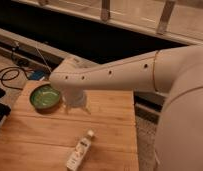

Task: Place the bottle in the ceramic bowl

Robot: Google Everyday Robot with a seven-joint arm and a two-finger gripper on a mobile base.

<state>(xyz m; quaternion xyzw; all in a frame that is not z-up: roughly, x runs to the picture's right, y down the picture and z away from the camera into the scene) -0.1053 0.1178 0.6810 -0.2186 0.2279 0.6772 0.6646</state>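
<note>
one hand [75,102] beside the ceramic bowl [44,97]

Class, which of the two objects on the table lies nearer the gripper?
The green bowl: the gripper hangs just beside it, while the bottle lies well away, nearer the camera.

Looks like a robot lab or workshop: loose cables [9,76] trail beside a wooden tabletop [112,127], the white arm [115,75] hanging its hand [75,100] over it.
</note>
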